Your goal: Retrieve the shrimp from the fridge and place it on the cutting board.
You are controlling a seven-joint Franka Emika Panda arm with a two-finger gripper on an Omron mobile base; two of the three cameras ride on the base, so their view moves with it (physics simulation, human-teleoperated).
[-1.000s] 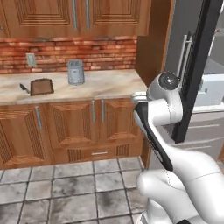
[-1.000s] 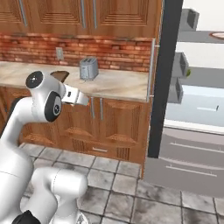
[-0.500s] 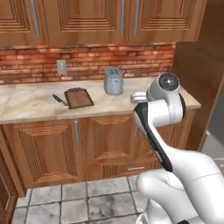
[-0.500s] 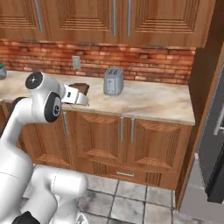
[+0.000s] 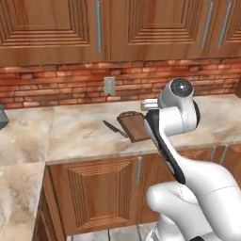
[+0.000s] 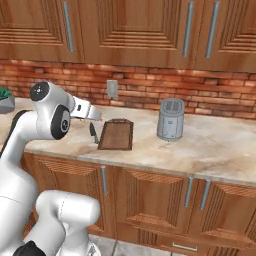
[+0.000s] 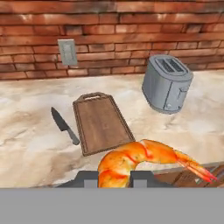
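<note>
Shrimp, the curved orange-pink piece with pale patches (image 7: pixel 140 159), sits pinched at its body end between my gripper's (image 7: pixel 113 178) two dark finger tips, jaws narrow on it. The tail sticks out unsupported to one side in the hand view.

Risk 1: grip is off-centre. I reckon a jerk or a fast wrist roll could swing the shrimp or slip it out before I'm over the target.

Beyond the hand: the brown rectangular wooden cutting board with a handle loop (image 7: pixel 102 123) lies flat on the beige marbled stone counter (image 7: pixel 26 144), ahead of and below the gripper; the shrimp is in the air, not yet over it by my read. From the right base view the gripper (image 6: pixel 98 119) hangs near the board's (image 6: pixel 116 134) far-left corner.

Risk 2: the kitchen knife (image 7: pixel 64 125) lies just beside the board's left edge. Descending on that side could clip it or drop the shrimp on the blade.

Risk 3: releasing high, the curved body may roll off the board onto stone.

The grey metal two-slot toaster (image 7: pixel 167 84) stands well apart to the right, so it's only a hazard if I overshoot. The white wall outlet (image 7: pixel 68 51) on the red brick backsplash is irrelevant.
</note>
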